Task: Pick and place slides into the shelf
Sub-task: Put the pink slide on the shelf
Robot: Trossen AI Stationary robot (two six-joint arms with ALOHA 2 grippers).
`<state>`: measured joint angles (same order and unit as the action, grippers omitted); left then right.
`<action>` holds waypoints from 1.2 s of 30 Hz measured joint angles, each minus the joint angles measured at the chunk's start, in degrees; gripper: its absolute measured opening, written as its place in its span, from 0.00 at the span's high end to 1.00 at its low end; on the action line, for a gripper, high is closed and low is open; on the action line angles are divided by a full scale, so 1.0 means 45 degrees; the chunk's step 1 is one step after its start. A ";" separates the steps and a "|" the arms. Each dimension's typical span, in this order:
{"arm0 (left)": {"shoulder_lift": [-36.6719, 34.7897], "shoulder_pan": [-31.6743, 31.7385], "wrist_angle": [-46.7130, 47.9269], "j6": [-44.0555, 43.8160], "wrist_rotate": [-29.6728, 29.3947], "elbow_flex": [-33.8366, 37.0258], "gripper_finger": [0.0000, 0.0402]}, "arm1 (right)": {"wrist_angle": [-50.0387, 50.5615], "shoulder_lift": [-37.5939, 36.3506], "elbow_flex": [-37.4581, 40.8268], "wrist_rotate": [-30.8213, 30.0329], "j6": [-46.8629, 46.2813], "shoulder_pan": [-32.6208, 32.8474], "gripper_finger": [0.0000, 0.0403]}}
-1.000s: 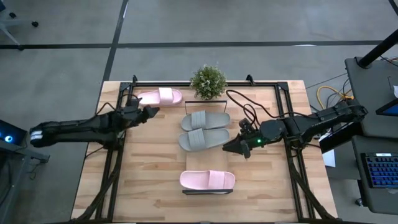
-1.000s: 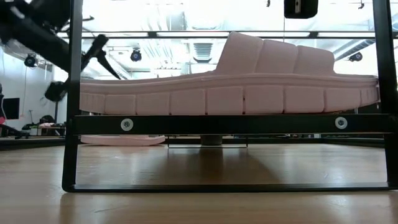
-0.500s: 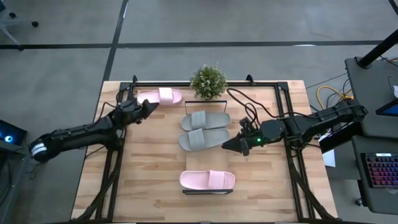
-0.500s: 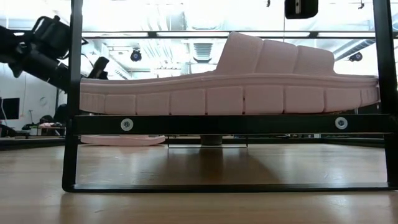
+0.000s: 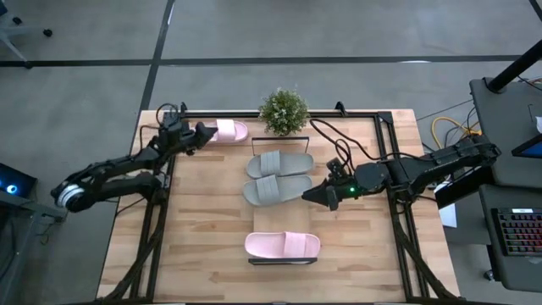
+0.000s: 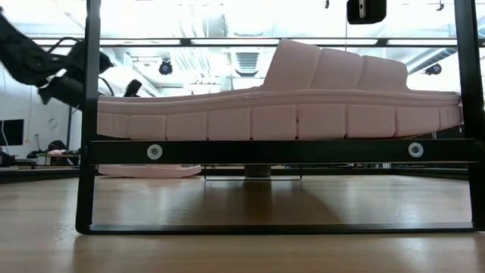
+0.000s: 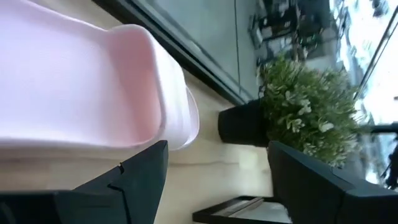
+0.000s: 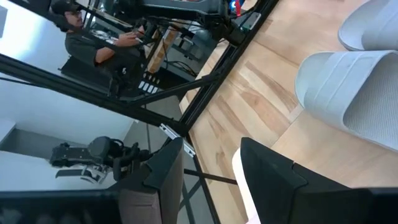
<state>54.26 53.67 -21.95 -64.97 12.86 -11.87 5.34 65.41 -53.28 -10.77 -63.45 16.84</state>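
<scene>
A pale pink slide point(image 5: 223, 130) lies flat on the table at the far left. My left gripper point(image 5: 201, 135) is open just short of the slide's left end point(image 7: 93, 81), with nothing between its fingers. A second pink slide point(image 5: 282, 246) rests sole-down on the shelf's near end point(image 6: 280, 150), raised above the table. Two grey slides point(image 5: 279, 163) point(image 5: 277, 189) lie side by side at the table's middle. My right gripper point(image 5: 310, 196) hovers open just right of the nearer grey slide point(image 8: 354, 102), holding nothing.
A potted plant point(image 5: 283, 111) stands at the far edge, behind the grey slides. Black frame rails point(image 5: 161, 212) run along the table's left and right sides. A cable point(image 5: 334, 144) loops over the far right. A person point(image 8: 93, 43) sits off to the left of the table.
My left arm has swung toward the table's far edge and sunk a little. This has brought its open gripper up to the left end of the far pink slide. The slides have not moved.
</scene>
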 joint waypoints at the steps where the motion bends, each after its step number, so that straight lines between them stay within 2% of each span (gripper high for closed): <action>1: 0.0345 0.0071 0.0002 0.0239 0.0153 -0.0228 0.35 | -0.0008 0.0000 0.0000 -0.0064 0.0003 0.0000 0.63; 8: 0.2756 0.0159 0.0024 0.1181 0.0821 -0.1752 0.35 | -0.0051 0.0000 0.0003 -0.0304 -0.0147 0.0000 0.63; 13: 0.3680 0.0159 0.0153 0.1295 0.1091 -0.2343 0.36 | -0.0068 0.0000 0.0005 -0.0309 -0.0240 0.0000 0.63; 19: 0.3114 0.0164 0.0508 0.1827 0.1291 -0.2410 0.38 | -0.0039 0.0000 0.0005 -0.0304 -0.0332 0.0000 0.63; 27: 0.1556 0.0266 0.2939 0.2908 0.0100 -0.2386 0.38 | -0.0011 0.0000 0.0005 -0.0392 -0.0252 0.0000 0.63; 36: 0.2406 0.0307 0.2985 0.2880 -0.0174 -0.2386 0.38 | -0.0024 0.0000 0.0005 -0.0430 -0.0277 0.0000 0.63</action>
<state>65.09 55.06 -8.51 -52.01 12.08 -22.61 5.23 65.41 -53.25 -12.71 -64.70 16.84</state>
